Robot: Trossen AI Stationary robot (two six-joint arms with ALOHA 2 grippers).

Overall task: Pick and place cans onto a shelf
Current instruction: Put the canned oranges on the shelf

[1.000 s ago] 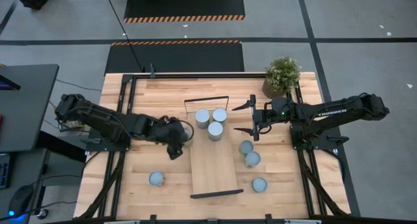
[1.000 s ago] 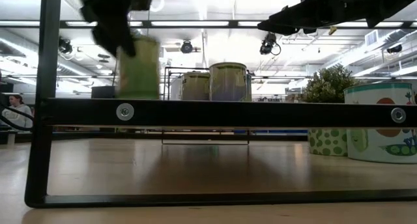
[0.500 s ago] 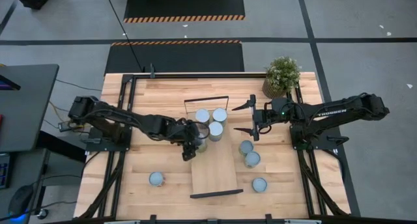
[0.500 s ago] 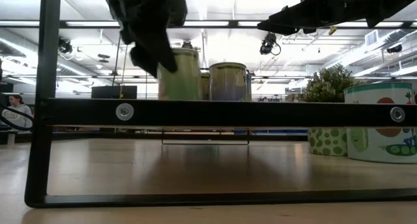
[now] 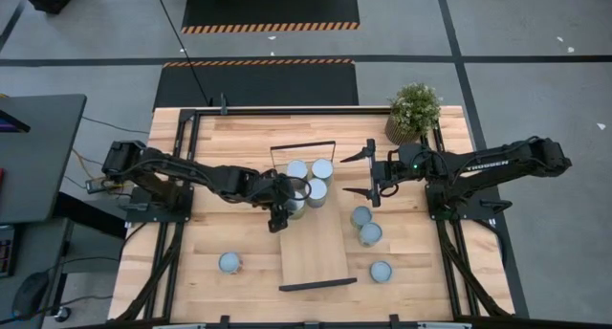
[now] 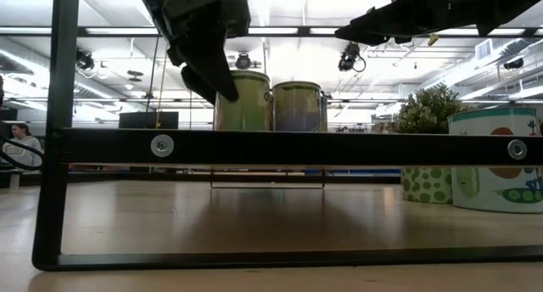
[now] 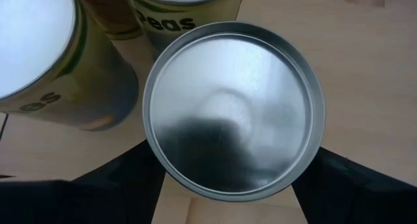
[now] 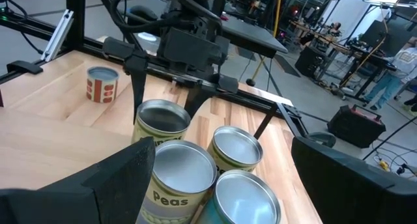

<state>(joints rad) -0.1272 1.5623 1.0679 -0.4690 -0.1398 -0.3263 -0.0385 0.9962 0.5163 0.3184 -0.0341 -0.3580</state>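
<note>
The shelf (image 5: 316,252) is a light-wood board with black end frames (image 6: 297,146), lying mid-table. Three cans (image 5: 312,176) stand at its far end. Beside them, by the shelf's left edge, is a fourth can (image 5: 295,206) (image 7: 231,110) with a greenish label (image 6: 246,105), and my left gripper (image 5: 284,212) (image 7: 234,155) is shut on it. My right gripper (image 5: 371,176) (image 8: 221,146) hovers open to the right of the shelf's far end, with nothing in it. My left gripper pinches the can between its two fingers (image 7: 124,185), one on each side of the upper wall (image 6: 244,88) just below the rim. The fingers slant down from the table's left. The can is upright among the shelf's cans; the frame bar hides its base.
Three loose cans (image 5: 369,234) stand on the table right of the shelf, and one (image 5: 229,262) stands to its left near the front. A potted plant (image 5: 414,109) sits at the far right corner. Bare board fills the shelf's near half.
My left gripper has carried the can toward the table's right edge and down, from beside the shelf's left edge to a spot next to the three cans. Its wrist rolled on the way. The can has stayed upright. In the last half second it barely moved.
</note>
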